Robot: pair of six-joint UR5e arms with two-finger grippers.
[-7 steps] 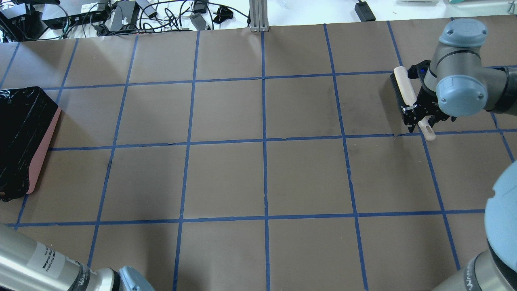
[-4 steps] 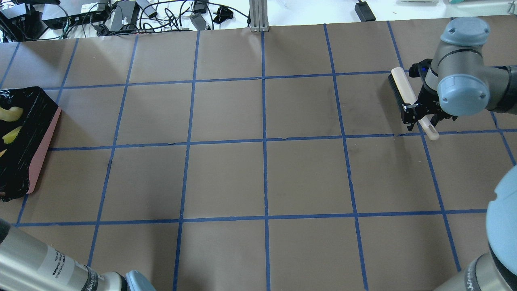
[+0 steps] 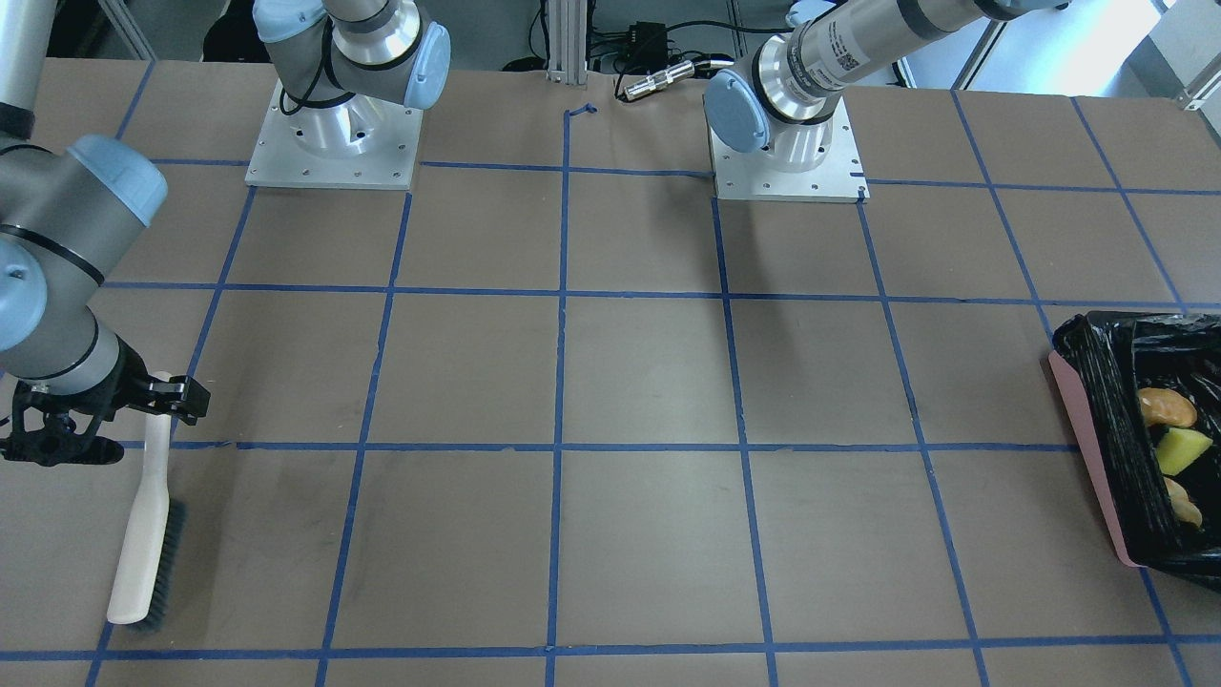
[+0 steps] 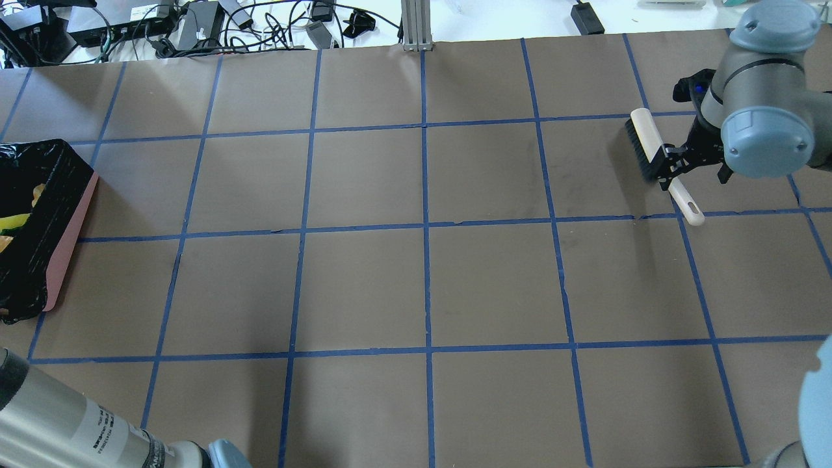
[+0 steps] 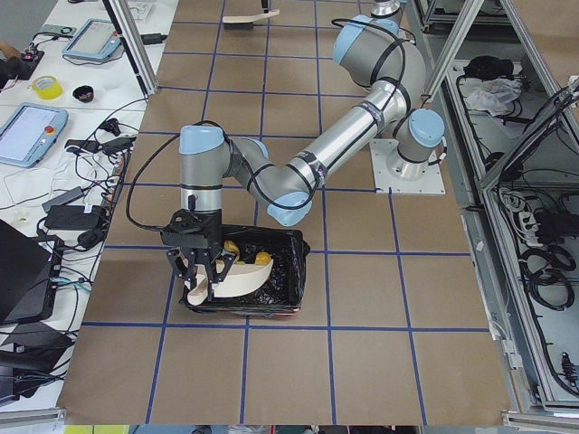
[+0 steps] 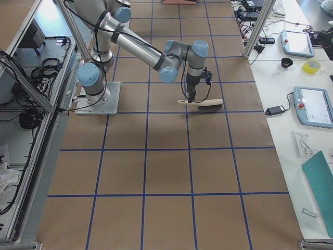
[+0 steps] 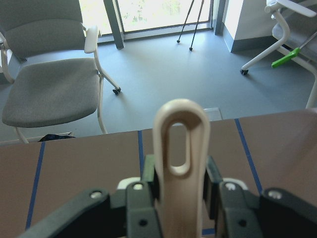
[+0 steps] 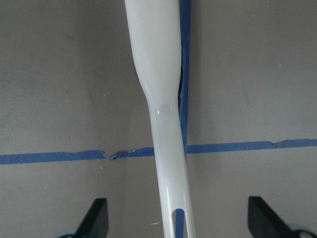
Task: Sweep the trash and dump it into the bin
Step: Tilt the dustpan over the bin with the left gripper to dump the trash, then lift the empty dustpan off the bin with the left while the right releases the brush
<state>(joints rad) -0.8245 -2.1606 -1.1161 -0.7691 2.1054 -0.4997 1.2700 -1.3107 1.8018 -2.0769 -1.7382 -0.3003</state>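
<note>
The bin (image 3: 1097, 429), pink-sided with a black bag, stands at the table's left end and also shows in the overhead view (image 4: 65, 240). In it lie the orange lump (image 3: 1166, 407), the green-and-yellow sponge chunk (image 3: 1181, 448) and the cream slice (image 3: 1183, 501). My left gripper (image 7: 178, 198) is shut on the beige dustpan's handle (image 7: 178, 148) and holds the dustpan (image 5: 237, 280) tilted over the bin (image 5: 294, 271). My right gripper (image 8: 181, 220) is open, its fingers (image 8: 96, 218) wide on either side of the brush handle (image 8: 163, 124). The brush (image 4: 650, 146) lies on the table.
Blue tape lines grid the brown table (image 4: 422, 286). Cables and power bricks (image 4: 195, 26) lie beyond the far edge. A metal post (image 4: 416, 26) stands at the far middle. The arm bases (image 3: 334, 143) sit on the robot's side.
Trash pieces fell into the bin and settled there. My right gripper has opened off the brush handle and risen away; the brush stays on the table.
</note>
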